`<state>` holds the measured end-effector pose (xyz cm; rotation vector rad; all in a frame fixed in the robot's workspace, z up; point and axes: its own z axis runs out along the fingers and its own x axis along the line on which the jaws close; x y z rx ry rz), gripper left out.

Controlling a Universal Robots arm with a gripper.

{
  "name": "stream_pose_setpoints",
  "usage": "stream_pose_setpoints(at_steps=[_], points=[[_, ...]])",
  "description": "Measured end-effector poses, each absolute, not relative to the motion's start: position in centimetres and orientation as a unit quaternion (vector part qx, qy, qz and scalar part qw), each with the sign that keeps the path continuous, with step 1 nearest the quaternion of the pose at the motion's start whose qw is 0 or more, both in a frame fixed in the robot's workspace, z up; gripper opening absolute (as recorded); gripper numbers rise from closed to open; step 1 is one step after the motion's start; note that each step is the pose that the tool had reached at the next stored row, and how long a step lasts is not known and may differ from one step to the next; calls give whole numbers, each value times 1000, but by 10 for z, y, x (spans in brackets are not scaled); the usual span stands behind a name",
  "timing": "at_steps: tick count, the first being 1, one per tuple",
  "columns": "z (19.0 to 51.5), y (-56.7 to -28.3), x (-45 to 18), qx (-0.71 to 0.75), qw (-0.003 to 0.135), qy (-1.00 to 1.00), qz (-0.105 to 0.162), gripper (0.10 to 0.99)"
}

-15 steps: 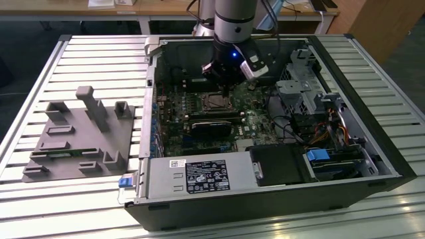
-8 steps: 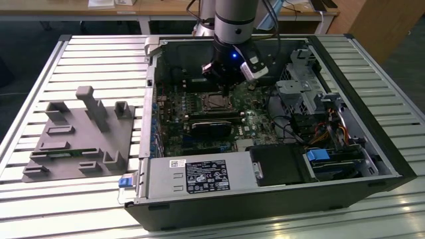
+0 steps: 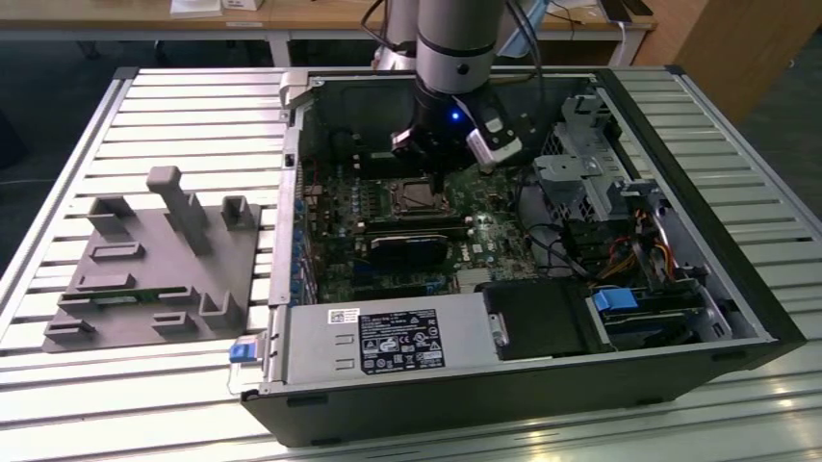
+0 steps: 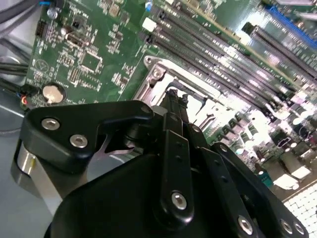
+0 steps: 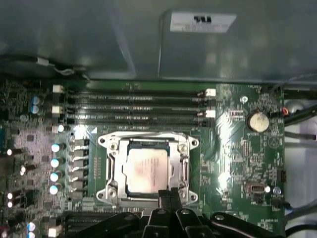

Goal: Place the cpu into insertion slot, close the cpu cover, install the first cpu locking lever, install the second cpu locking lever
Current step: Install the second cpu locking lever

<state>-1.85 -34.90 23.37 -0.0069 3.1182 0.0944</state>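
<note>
The arm is reaching down into the open computer case [image 3: 719, 318], which is lying on its side on the slatted metal table [image 3: 192, 125]. Its gripper [image 3: 438, 175] is hanging just above the green circuit board [image 3: 346, 207], right at the edge of the insertion slot [image 3: 417, 195].

In the first wrist view the cpu [image 5: 144, 167] is sitting flat in the insertion slot [image 5: 106, 171], its dull silvery top facing up. The cpu cover [image 5: 184, 159] is lying closed around it, framing the chip through its cut-out centre. The gripper [image 5: 168, 194] is poised at the near edge of that frame, and its two dark fingers [image 5: 162, 196] are pressing close together with nothing visible between them (a clenched pair, as far as I can make out). Whether the tips are actually touching the metal frame I cannot tell.

In the second wrist view the fingertips [image 4: 174, 96] are pointing down at the silvery frame [image 4: 163, 79] beside the rows of long dark memory slots [image 4: 218, 54].

On the table, toward the exterior view's left, a grey fixture tray [image 3: 154, 269] is standing right beside the case.
</note>
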Motion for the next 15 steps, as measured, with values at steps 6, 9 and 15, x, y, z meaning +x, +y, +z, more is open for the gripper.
stream_pose_setpoints(at_steps=[6,9,15], points=[[233,-360,-18,-2,11,999,30,106],[232,-363,-18,-2,11,999,30,106],[231,-369,-23,-2,11,999,30,106]])
